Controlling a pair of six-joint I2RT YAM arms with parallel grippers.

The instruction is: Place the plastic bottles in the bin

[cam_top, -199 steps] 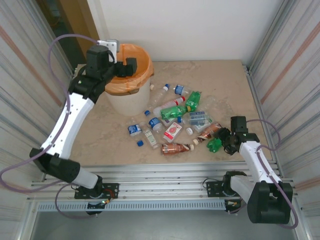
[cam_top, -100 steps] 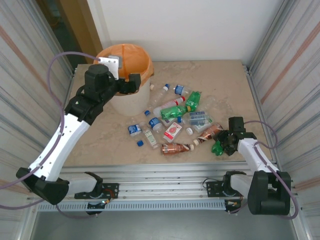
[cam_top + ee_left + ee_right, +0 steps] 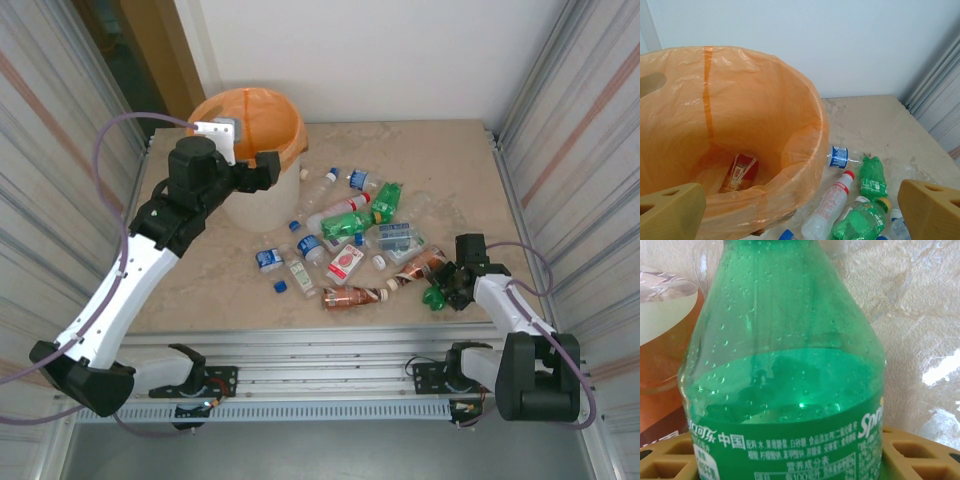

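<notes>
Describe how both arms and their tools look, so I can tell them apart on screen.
Both arms are built alike: the left arm and right arm have white shells with black joints, and a lilac cable loops along each. The left tool and right tool are black, with tan fingers.

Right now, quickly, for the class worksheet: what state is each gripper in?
Left gripper: open, empty, at the bin rim.
Right gripper: around the green bottle; whether it is gripped cannot be told.
</notes>
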